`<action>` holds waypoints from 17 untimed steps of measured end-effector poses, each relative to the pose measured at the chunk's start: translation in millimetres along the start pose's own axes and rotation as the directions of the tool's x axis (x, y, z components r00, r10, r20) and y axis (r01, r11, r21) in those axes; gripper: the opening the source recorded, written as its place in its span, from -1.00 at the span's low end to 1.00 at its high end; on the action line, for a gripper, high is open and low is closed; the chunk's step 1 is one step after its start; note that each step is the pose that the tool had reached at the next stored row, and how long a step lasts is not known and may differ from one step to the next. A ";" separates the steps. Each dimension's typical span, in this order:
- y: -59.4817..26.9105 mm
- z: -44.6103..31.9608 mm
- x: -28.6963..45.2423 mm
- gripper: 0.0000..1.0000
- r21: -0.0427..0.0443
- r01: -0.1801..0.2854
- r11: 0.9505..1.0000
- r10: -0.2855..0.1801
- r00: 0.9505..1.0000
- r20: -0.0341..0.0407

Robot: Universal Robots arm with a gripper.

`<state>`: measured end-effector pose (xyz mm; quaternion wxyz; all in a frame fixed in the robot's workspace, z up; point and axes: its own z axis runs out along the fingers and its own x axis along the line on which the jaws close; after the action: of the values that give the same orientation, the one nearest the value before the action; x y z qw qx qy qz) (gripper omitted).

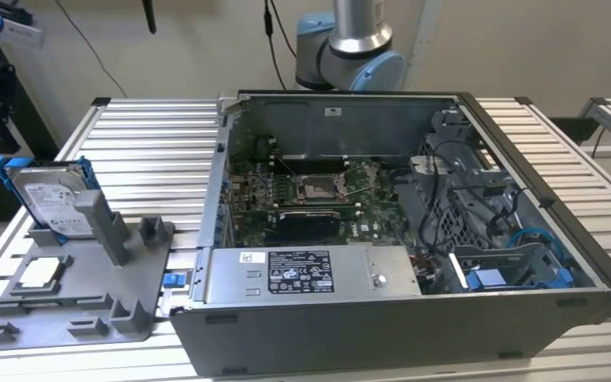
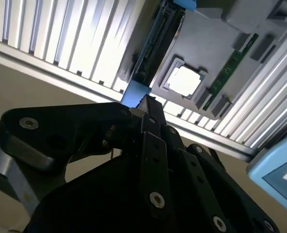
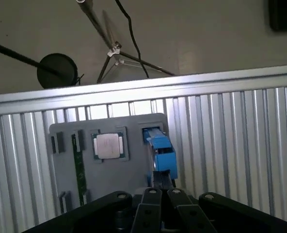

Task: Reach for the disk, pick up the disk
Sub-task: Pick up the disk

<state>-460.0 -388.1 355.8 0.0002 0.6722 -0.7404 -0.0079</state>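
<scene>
A slatted aluminium table (image 1: 146, 135) fills the scene, with pale walls behind it. On it lies an open computer case (image 1: 391, 318), its motherboard and cables exposed. The arm (image 1: 346, 48) rises behind the case.

Toward the exterior view's left of the case sits a grey fixture tray (image 1: 72, 314). The gripper (image 3: 161, 182) (image 2: 146, 103) looks down on this tray with its fingertips drawn together and nothing between them. In both wrist views it lines up with the disk's blue edge.

The disk (image 1: 48, 205) (image 3: 160, 150) (image 2: 155, 46) stands upright on its edge in a slot of the tray, silver face and white label framed by the blue carrier. A square processor chip (image 1: 38, 273) (image 3: 108, 145) (image 2: 184, 80) lies flat in a recess beside it, next to a narrow green memory stick (image 3: 76, 160) (image 2: 231, 68).
</scene>
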 end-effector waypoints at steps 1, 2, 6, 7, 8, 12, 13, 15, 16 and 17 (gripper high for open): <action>0.0 0.6 0.0 -1.00 0.002 0.015 1.000 -0.015 1.000 0.000; 0.0 1.1 0.0 -1.00 0.003 0.029 1.000 -0.029 1.000 0.001; 0.0 1.7 -0.1 -1.00 0.004 0.042 0.999 -0.042 0.999 0.001; 0.0 1.7 -0.1 -1.00 0.004 0.042 0.999 -0.042 0.999 0.001; 0.0 1.7 -0.1 -1.00 0.004 0.042 0.999 -0.042 0.999 0.001; 0.0 1.7 -0.1 -1.00 0.004 0.042 0.999 -0.042 0.999 0.001; 0.0 1.7 -0.1 -1.00 0.004 0.042 0.999 -0.042 0.999 0.001; 0.0 1.8 -0.3 -1.00 0.004 0.042 0.999 -0.042 0.999 0.001; 0.1 1.9 -0.9 -1.00 0.004 0.042 0.999 -0.042 0.999 0.001; 0.2 1.9 -1.5 -1.00 0.004 0.042 0.999 -0.042 0.999 0.001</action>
<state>-460.0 -386.5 353.9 -0.0018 0.6875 -0.7262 -0.0068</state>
